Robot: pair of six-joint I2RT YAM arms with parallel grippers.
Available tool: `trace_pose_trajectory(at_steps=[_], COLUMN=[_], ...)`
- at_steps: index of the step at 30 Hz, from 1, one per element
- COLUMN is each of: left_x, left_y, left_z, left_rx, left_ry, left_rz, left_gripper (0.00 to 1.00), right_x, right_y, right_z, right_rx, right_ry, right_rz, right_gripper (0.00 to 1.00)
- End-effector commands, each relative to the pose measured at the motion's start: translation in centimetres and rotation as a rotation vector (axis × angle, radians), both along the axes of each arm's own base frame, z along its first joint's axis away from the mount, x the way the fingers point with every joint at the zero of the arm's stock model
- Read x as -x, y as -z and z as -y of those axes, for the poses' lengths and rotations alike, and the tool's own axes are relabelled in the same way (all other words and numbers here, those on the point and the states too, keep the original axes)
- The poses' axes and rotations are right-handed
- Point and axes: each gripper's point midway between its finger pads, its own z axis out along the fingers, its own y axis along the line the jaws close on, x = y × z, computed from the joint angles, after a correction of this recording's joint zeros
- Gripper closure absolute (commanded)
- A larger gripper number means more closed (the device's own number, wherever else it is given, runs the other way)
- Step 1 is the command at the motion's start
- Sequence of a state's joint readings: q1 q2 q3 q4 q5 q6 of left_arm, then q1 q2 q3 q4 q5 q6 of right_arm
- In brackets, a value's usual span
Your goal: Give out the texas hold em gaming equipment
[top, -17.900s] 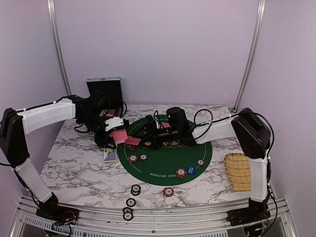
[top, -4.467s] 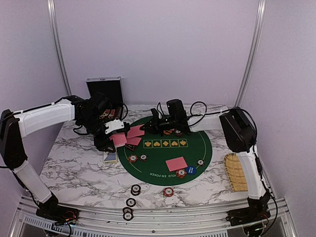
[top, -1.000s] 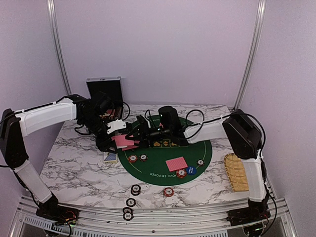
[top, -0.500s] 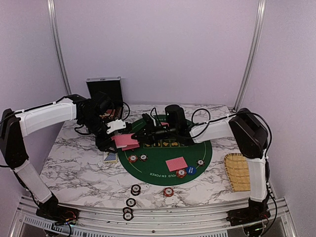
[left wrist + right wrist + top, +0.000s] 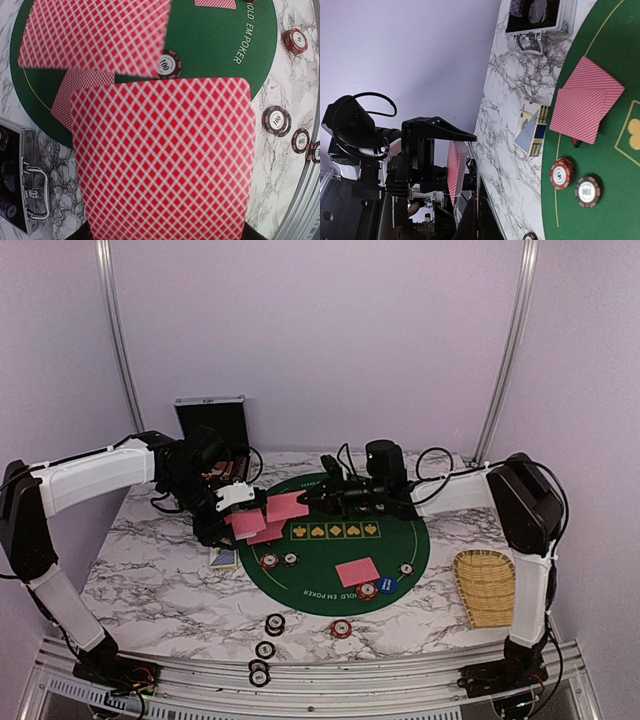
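The right gripper (image 5: 318, 498), pressed together on one red-backed card (image 5: 288, 507), holds it over the far-left edge of the green mat (image 5: 400, 565). Just beside it, the left gripper (image 5: 232, 508) pinches the deck (image 5: 160, 160). Held only by its edge, the card may slip or flip face-up if swung quickly.

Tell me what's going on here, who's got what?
A poker deal is under way. The left gripper is shut on the red-backed deck, held above the left side of the green mat. The right gripper is shut on a single card, in the air right beside that deck. One dealt card lies face down on the mat's near side, and two overlapping cards lie at its left edge. Several chips sit on the marble table near the front.
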State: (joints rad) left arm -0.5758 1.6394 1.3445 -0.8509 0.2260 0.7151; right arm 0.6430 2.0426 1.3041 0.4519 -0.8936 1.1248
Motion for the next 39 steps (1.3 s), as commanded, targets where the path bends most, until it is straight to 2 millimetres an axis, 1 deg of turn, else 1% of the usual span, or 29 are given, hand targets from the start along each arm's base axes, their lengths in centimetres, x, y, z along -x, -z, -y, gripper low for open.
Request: trace_pose_trajectory(at_steps=[1,2,3,6,9,11,14,19,23,24,26,29,30,35,37,39], left_x=[0.1,0.2,0.2,0.3,0.6,0.7,0.8,0.9,1.0,1.0,1.0,1.0,1.0,0.9,0.7,0.6], left_y=[-0.4,-0.5,-0.5,-0.5,-0.3,-0.2,-0.2,-0.3,-0.2,-0.2,-0.2,-0.2,-0.2,-0.4,-0.5,-0.6], left_z=[-0.1,-0.1,-0.1,-0.1,-0.1,-0.2,-0.3,-0.3,-0.4,-0.4,-0.4,-0.3,-0.3,-0.2,-0.2,-0.1], left_rx=[0.011,0.012,0.012,0.013,0.014,0.013,0.012,0.012,0.007,0.008,0.007,0.011,0.010,0.013,0.016,0.017], left_ry=[0.001,0.002,0.001,-0.002,-0.003,-0.004,-0.004,-0.004,-0.002,-0.001,-0.001,0.000,-0.001,0.000,-0.001,-0.001], left_rz=[0.004,0.005,0.005,0.001,-0.011,-0.015,-0.015,-0.018,-0.018,-0.020,-0.020,-0.022,-0.023,-0.018,-0.016,-0.014], left_gripper=[1.00,1.00,1.00,1.00,1.00,1.00,1.00,1.00,1.00,1.00,1.00,1.00,1.00,1.00,1.00,1.00], right_x=[-4.4,-6.1,-7.5,-11.3,-14.9,-16.5,-18.0,-19.0,-19.2,-19.2,-19.3,-19.4,-19.4,-19.4,-19.2,-18.6], right_y=[-0.7,-0.9,-0.4,1.6,3.8,4.9,6.4,8.9,9.7,9.8,9.9,9.1,8.7,6.1,4.7,3.1], right_z=[4.4,5.3,6.3,8.8,11.2,12.1,12.5,12.1,12.5,12.6,12.9,13.5,13.6,14.4,14.8,15.0], right_rx=[0.037,0.056,0.094,0.203,0.350,0.381,0.407,0.419,0.447,0.454,0.481,0.513,0.517,0.546,0.559,0.561], right_ry=[0.094,0.124,0.152,0.236,0.305,0.327,0.343,0.340,0.362,0.363,0.370,0.385,0.390,0.416,0.432,0.447], right_rz=[0.055,0.077,0.085,0.086,0.119,0.118,0.108,0.070,0.063,0.063,0.075,0.108,0.119,0.182,0.213,0.249], right_gripper=[1.00,1.00,1.00,1.00,1.00,1.00,1.00,1.00,1.00,0.98,0.90,0.70,0.66,0.54,0.49,0.43])
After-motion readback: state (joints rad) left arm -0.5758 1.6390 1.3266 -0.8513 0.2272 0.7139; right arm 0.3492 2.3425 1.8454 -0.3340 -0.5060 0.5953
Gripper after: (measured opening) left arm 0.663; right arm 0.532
